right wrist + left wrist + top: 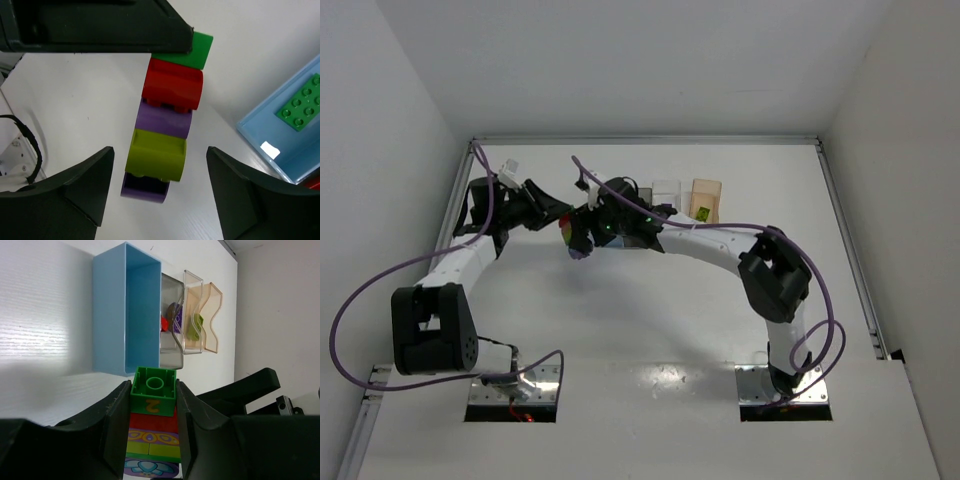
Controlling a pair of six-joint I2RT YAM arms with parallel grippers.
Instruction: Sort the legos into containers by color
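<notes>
My left gripper (153, 390) is shut on a joined lego stack (152, 415) and holds it above the table. The stack runs green, red, purple, lime, purple. In the right wrist view the stack (167, 135) hangs from the left gripper's fingers (95, 25). My right gripper (160, 150) is open, its fingertips either side of the lime and bottom purple bricks, not touching them. From above, both grippers meet at the stack (570, 238). The blue bin (125, 310) holds a flat green lego (300, 102).
Beside the blue bin stand the dark grey bin (170, 340) with red and purple pieces, the clear bin (192, 295) and the pale orange bin (214, 305) with a lime piece (703, 212). All are in a row at the far table edge.
</notes>
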